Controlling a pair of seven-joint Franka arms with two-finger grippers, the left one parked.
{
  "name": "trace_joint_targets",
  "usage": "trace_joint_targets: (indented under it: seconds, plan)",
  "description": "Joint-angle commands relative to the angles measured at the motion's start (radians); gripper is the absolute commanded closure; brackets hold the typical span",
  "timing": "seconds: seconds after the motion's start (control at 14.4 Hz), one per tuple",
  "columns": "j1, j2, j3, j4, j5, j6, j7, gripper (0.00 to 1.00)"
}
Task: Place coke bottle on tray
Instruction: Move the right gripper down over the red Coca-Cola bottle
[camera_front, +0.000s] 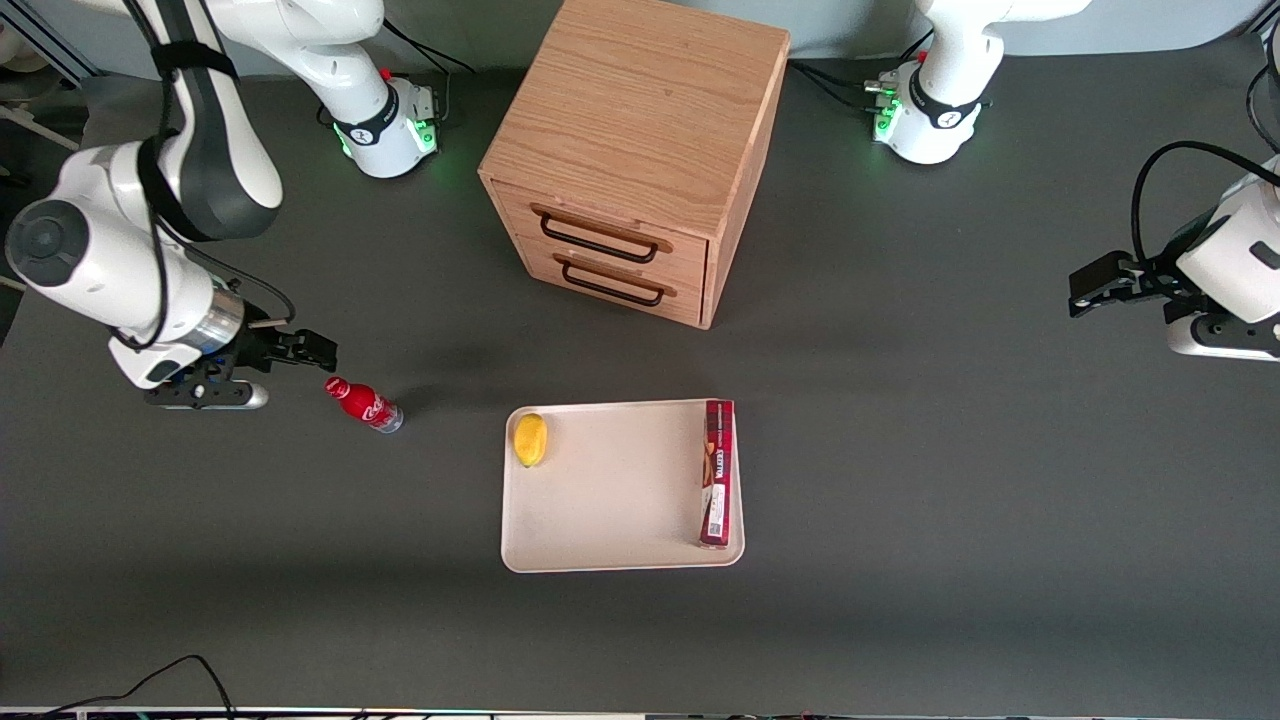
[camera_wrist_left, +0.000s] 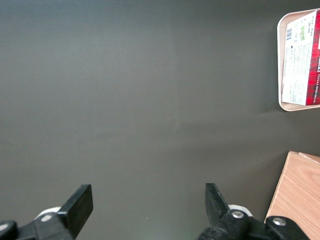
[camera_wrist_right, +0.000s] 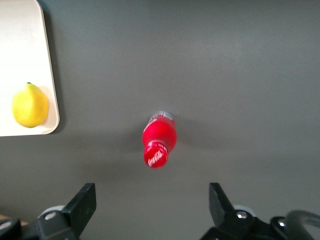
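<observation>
The small red coke bottle (camera_front: 362, 404) with its red cap, white script logo and clear base stands on the dark grey table (camera_front: 900, 480) in the left-middle of the front view, apart from the flat cream-beige rectangular tray (camera_front: 610, 500), which lies at the lower centre of that frame. The bottle is on bare table toward the working arm's end, not on the tray. The right arm's claw (camera_front: 300, 350) hangs at the left of the front view, just beside the bottle's cap and slightly above it, without touching. In the right wrist view the two black fingers (camera_wrist_right: 82, 202) are spread wide with nothing between them, and the bottle (camera_wrist_right: 159, 140) is seen from above, cap toward the camera, well clear of both fingers. On the tray a yellow lemon (camera_front: 530, 439) sits near the corner closest to the bottle, and a long red cardboard box (camera_front: 717, 472) lies along the tray's edge toward the parked arm's end; the wrist view shows the same lemon (camera_wrist_right: 30, 105) close to the tray's rounded rim (camera_wrist_right: 52, 117). A light wooden two-drawer cabinet (camera_front: 635, 150) with dark handles stands at the upper centre of the front view, farther from the camera than the tray.
</observation>
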Motion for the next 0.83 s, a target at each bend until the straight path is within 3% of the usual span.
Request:
trace_joint_targets:
  seconds: [0.0,0.28,0.42,0.76]
  plan:
    - [-0.004,0.006,0.005,-0.054,0.020,0.092,-0.021,0.00]
    - [-0.003,0.029,0.011,-0.120,-0.006,0.195,-0.024,0.00]
    - [-0.003,0.049,0.013,-0.121,-0.058,0.204,-0.022,0.00]
    - [-0.004,0.066,0.013,-0.124,-0.069,0.227,-0.044,0.03]
